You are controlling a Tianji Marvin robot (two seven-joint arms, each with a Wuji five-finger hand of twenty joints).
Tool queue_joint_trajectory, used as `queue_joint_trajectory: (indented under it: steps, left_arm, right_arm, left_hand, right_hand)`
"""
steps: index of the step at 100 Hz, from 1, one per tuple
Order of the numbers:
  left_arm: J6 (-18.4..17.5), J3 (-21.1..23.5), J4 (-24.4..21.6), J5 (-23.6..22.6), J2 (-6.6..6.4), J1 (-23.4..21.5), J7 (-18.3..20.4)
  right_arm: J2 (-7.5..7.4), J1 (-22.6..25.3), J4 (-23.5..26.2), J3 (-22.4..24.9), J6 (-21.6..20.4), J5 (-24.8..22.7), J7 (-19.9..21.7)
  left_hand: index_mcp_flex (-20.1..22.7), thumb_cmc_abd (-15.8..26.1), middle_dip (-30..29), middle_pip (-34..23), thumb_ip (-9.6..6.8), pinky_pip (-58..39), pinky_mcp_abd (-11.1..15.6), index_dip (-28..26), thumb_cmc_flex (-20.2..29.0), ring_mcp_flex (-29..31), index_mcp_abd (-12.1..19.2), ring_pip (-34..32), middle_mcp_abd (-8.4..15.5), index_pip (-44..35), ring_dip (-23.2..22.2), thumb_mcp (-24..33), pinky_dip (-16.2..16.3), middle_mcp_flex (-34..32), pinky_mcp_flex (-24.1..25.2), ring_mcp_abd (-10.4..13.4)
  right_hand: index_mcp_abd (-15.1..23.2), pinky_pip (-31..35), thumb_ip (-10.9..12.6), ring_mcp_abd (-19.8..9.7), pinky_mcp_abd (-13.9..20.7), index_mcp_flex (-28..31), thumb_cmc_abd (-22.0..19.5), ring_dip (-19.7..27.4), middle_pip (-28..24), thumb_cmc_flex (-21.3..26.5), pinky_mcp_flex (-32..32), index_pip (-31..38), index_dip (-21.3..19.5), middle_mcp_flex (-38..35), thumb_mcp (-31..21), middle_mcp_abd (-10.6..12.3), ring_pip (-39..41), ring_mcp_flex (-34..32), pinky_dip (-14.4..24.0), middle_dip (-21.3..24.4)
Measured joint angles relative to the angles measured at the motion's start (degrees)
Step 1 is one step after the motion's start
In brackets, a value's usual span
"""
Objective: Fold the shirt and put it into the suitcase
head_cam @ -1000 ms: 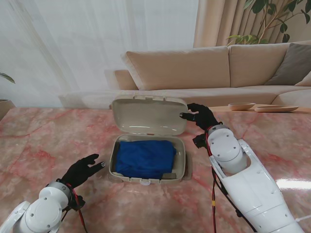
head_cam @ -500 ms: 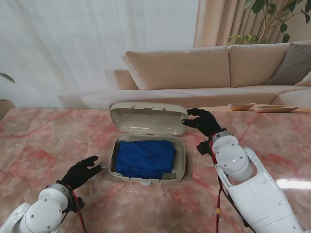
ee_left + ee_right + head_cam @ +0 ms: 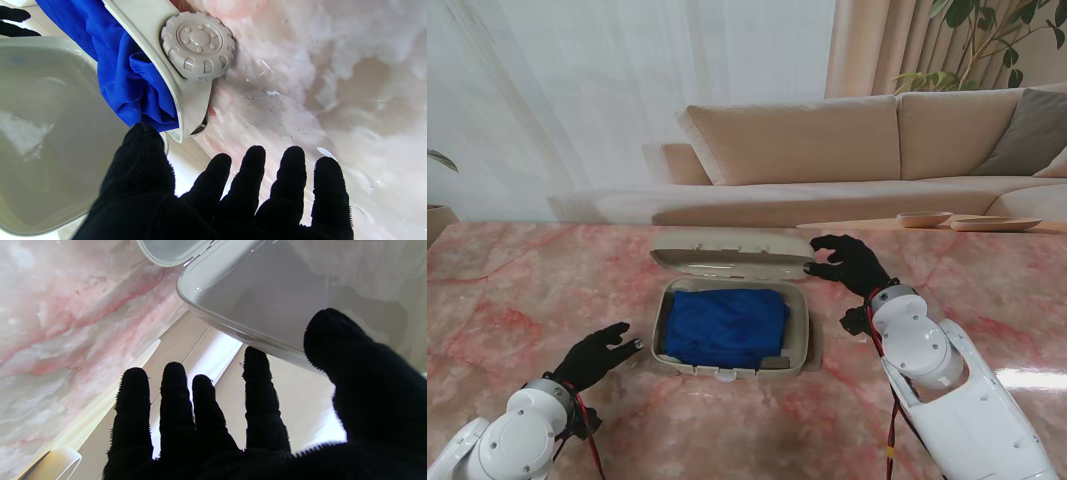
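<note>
The lid (image 3: 732,259) has swung down from upright to half shut over the suitcase (image 3: 799,345) holding the folded shirt (image 3: 726,326), my right robot hand (image 3: 845,262) pinching its right corner, my left robot hand (image 3: 599,354) spread idle.

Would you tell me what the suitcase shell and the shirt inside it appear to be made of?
Suitcase: probably hard beige moulded plastic, smooth with a slight gloss; highlights show on its lid. Shirt: blue knit fabric, matte, with soft creases.

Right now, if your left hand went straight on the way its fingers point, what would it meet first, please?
Probably the suitcase: the left hand points at its near left corner, by the wheel. Depth is unclear.
</note>
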State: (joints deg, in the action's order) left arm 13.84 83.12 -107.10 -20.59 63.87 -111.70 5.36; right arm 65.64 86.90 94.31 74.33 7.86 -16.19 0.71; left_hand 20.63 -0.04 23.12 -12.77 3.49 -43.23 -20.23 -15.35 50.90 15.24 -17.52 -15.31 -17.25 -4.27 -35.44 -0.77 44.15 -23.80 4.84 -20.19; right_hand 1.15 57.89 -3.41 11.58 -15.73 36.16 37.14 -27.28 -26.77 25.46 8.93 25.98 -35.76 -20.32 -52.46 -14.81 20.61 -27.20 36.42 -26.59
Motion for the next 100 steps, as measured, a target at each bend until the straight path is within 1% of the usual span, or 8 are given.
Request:
queue_joint_trajectory:
  steps: [5,24,62,70,77,83,87,100]
  left_arm:
    - [0.0,0.0,0.0,0.1,-0.01,0.0,0.1]
    - [0.0,0.1,0.0,0.2,-0.02,-0.1,0.3]
    - [0.6,1.2,-0.9,0.0,0.1,-1.6,-0.7]
    - [0.8,1.3,-1.0,-0.1,0.12,-1.8,-0.9]
    - [1.1,1.4,-1.2,-0.1,0.17,-2.0,-1.0]
    - [1.1,1.5,-1.2,-0.1,0.21,-2.1,-1.2]
    - [1.1,1.5,-1.2,-0.1,0.23,-2.2,-1.3]
    - [1.1,1.6,-1.2,-0.2,0.25,-2.3,-1.4]
  right_arm:
    - [-0.17,0.4,0.3,0.2,-0.3,-0.6,0.3]
    - [-0.6,1.5,1.1,0.8,-0.8,-0.8,1.3]
    - [-1.13,3.3,1.8,1.7,-2.3,-2.1,2.3]
    - [-1.25,4.0,2.3,1.9,-2.5,-4.0,2.3]
    - [-1.36,4.7,2.7,2.0,-3.2,-7.8,1.8]
    - [-1.48,5.3,2.8,2.0,-4.0,-10.1,1.4]
    - [-1.57,5.7,3.0,2.1,-4.3,-10.3,1.3]
    - [-1.75,6.6,3.3,2.1,-4.5,-9.8,0.9]
  left_hand:
    - [0.0,0.0,0.0,0.0,0.0,0.0,0.0,0.0,0.0,0.0,0.0,0.0,0.0,0.0,0.0,0.0,0.0,0.0,0.0,0.0]
    - [0.0,0.0,0.0,0.0,0.0,0.0,0.0,0.0,0.0,0.0,0.0,0.0,0.0,0.0,0.0,0.0,0.0,0.0,0.0,0.0]
    - [0.0,0.0,0.0,0.0,0.0,0.0,0.0,0.0,0.0,0.0,0.0,0.0,0.0,0.0,0.0,0.0,0.0,0.0,0.0,0.0]
    - [0.0,0.0,0.0,0.0,0.0,0.0,0.0,0.0,0.0,0.0,0.0,0.0,0.0,0.0,0.0,0.0,0.0,0.0,-0.1,0.0]
    - [0.0,0.0,0.0,0.0,0.0,0.0,0.0,0.0,0.0,0.0,0.0,0.0,0.0,0.0,0.0,0.0,0.0,0.0,-0.1,0.0]
    - [0.0,0.0,0.0,0.0,0.0,0.0,0.0,0.0,0.0,0.0,0.0,0.0,0.0,0.0,0.0,0.0,0.0,0.0,-0.1,0.0]
    - [0.0,0.0,0.0,0.0,0.0,0.0,0.0,0.0,0.0,0.0,0.0,0.0,0.0,0.0,0.0,0.0,0.0,0.0,-0.1,0.0]
    - [0.0,0.0,0.0,0.0,0.0,0.0,0.0,0.0,0.0,0.0,0.0,0.0,0.0,0.0,0.0,0.0,0.0,0.0,-0.1,0.0]
  right_hand:
    - [0.0,0.0,0.0,0.0,0.0,0.0,0.2,0.0,0.0,0.0,0.1,-0.1,0.5,0.0,0.0,0.0,0.0,0.0,0.0,0.0]
    - [0.0,0.0,0.0,0.0,-0.1,0.0,1.2,0.0,0.0,0.0,0.5,-1.3,0.6,-0.7,0.0,0.0,0.0,-0.1,0.0,0.0]
    - [0.0,0.0,0.0,0.0,-0.1,-0.2,1.2,0.0,0.6,0.0,0.6,-3.5,1.2,-1.3,0.1,0.1,0.0,-0.2,0.0,0.0]
    - [0.3,0.0,0.0,0.0,-0.1,-0.2,1.2,0.0,0.7,0.0,0.6,-3.9,1.3,-1.3,0.5,0.1,0.0,-0.3,0.0,0.0]
    - [0.3,0.0,0.0,0.0,-0.1,-0.1,1.2,0.0,0.7,0.0,0.6,-3.8,1.3,-1.4,0.5,0.1,0.0,-0.4,0.0,0.0]
    - [0.1,0.0,0.0,0.0,-0.1,0.0,1.2,0.0,0.7,0.0,0.6,-2.1,1.2,-1.4,0.5,0.1,0.0,-0.4,0.0,0.0]
    - [-1.5,0.0,0.0,0.0,-0.1,0.8,1.1,0.0,0.7,0.0,0.6,-1.1,1.1,-1.4,0.5,0.1,0.0,-0.4,0.0,0.0]
    - [-2.4,0.0,0.0,0.0,-0.1,1.2,1.1,0.0,0.7,0.0,0.6,-0.5,0.5,-1.4,0.5,0.1,-0.1,-0.5,0.0,0.0]
